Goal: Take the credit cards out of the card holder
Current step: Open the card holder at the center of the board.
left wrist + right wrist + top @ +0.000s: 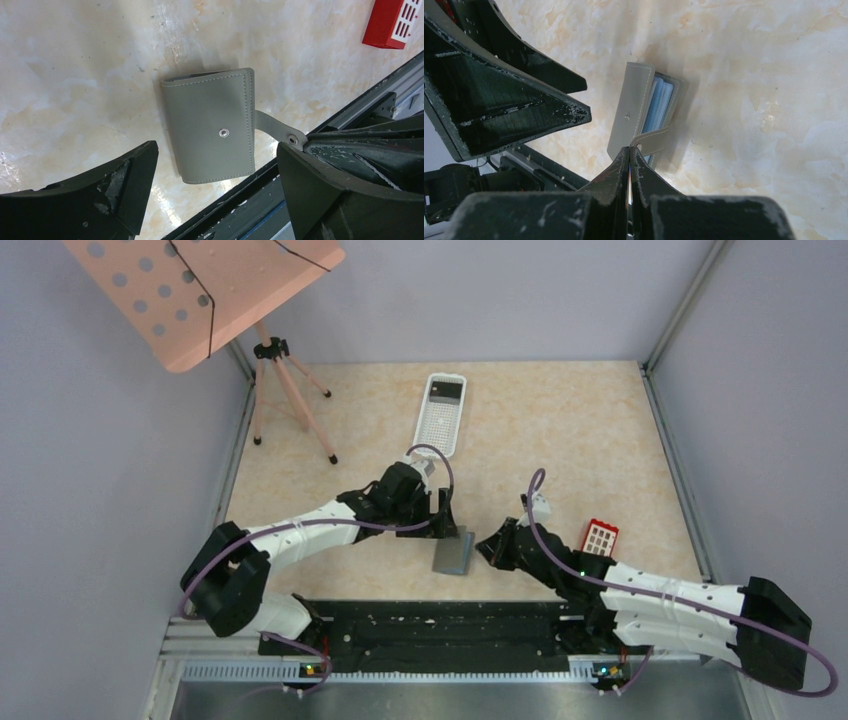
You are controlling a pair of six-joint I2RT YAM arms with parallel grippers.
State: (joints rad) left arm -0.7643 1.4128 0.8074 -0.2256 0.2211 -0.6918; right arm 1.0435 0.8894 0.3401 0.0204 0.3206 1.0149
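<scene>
The grey card holder [453, 552] lies folded near the table's front edge, snap side up in the left wrist view [210, 125]. My right gripper [630, 148] is shut on its strap tab [277, 129], at the holder's right side [490, 545]. Bluish layers [659, 102] show at the holder's slightly open edge; I cannot tell cards from pockets. My left gripper [215, 200] is open and empty, just above the holder's far edge [445, 515]. A red box with a white slotted face lies on the table right of my right gripper, also in the left wrist view [395, 22].
A white perforated basket [441, 415] lies at the back centre. A pink perforated board on a tripod [290, 390] stands back left. The black base rail [440, 625] runs just in front of the holder. Walls enclose the table.
</scene>
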